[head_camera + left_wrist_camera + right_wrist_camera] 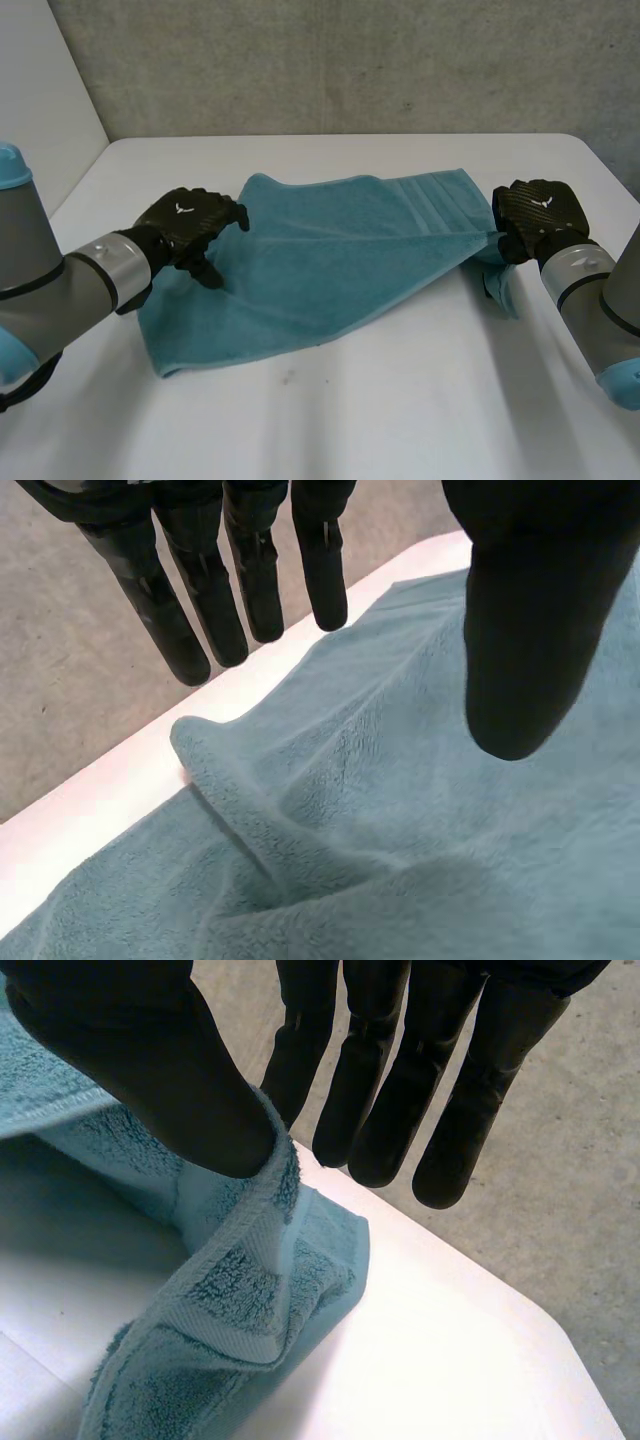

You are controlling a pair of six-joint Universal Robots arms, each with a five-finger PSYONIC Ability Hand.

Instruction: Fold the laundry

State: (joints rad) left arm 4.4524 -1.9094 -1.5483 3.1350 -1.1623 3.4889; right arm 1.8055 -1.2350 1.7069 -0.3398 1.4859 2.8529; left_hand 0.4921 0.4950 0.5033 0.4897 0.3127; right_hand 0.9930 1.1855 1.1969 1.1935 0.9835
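Head view shows one towel [330, 260] spread across the table [400, 410], its long side running from arm to arm. The right hand [535, 212] is at the towel's right end, raised off the table. In the right wrist view its thumb [150, 1070] presses the hemmed edge against the nearest of the straight fingers, a pinch, and the corner hangs slack below. That lift is likely why a taut crease runs across the cloth towards the left hand [190, 222].

The left hand is over the towel's left part, near the far edge. In the left wrist view its fingers [200, 600] are straight and held well apart from the thumb, gripping nothing. A raised ridge of cloth lies just beneath the fingertips (whether they touch it I cannot tell). I judge the hand is on its way to take the towel's left end, so both ends can be lifted and carried over for a fold.

Count: one towel, two hands, one table. The task looks to be at an early stage.
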